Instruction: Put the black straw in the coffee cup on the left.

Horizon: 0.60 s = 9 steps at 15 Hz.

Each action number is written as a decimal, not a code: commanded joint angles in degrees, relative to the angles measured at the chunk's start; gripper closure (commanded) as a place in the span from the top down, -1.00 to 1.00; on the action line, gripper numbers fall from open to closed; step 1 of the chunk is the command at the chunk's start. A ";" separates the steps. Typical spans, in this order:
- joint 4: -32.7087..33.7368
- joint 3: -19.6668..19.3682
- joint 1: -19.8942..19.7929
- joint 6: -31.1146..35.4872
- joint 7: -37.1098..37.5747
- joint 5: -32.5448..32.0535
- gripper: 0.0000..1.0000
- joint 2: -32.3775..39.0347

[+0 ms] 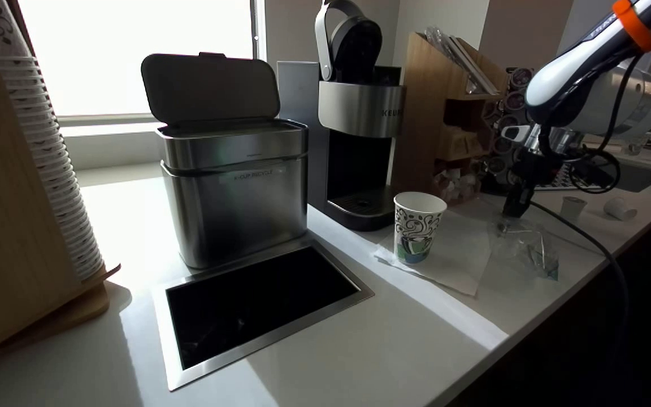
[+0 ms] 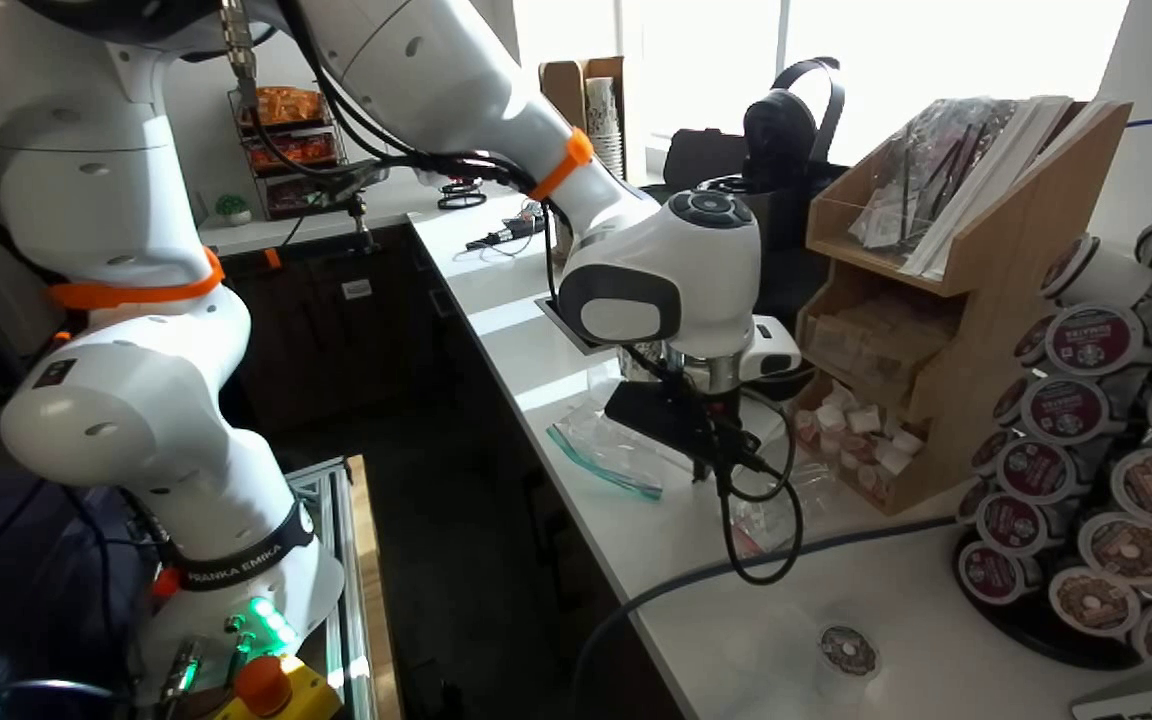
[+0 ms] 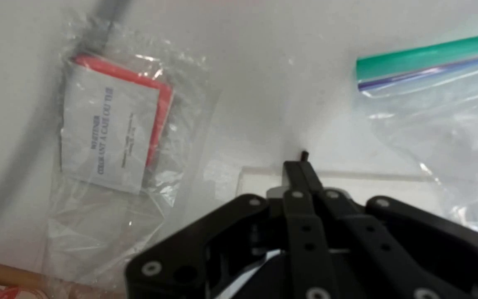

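Away from the tapered white paper cup (image 1: 417, 229), the black end effector (image 3: 298, 164) pinches the thin black straw (image 3: 304, 155) (one end shows); insertion remains.

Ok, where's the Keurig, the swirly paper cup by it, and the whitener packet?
Keurig coffee maker (image 1: 356, 107): in an exterior view, on its metal front.
Swirly paper cup (image 1: 418, 229): in an exterior view, on its side.
Whitener packet (image 3: 108, 129): in the wrist view, on its printed face.

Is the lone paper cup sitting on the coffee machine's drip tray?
No, in an exterior view the lone paper cup stands upright on a pale sheet on the counter, off the drip tray.
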 commanded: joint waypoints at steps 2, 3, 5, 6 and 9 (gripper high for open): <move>0.68 1.97 -0.99 1.96 -4.40 4.78 -1.00 1.77; 0.70 2.19 -1.04 2.15 -4.82 5.22 -1.00 1.95; 0.62 2.40 -1.12 2.34 -5.27 5.46 -1.00 2.20; 0.59 2.39 -1.18 2.34 -5.51 5.51 -1.00 2.14; 0.34 2.18 -1.31 2.25 -5.81 5.32 -1.00 1.90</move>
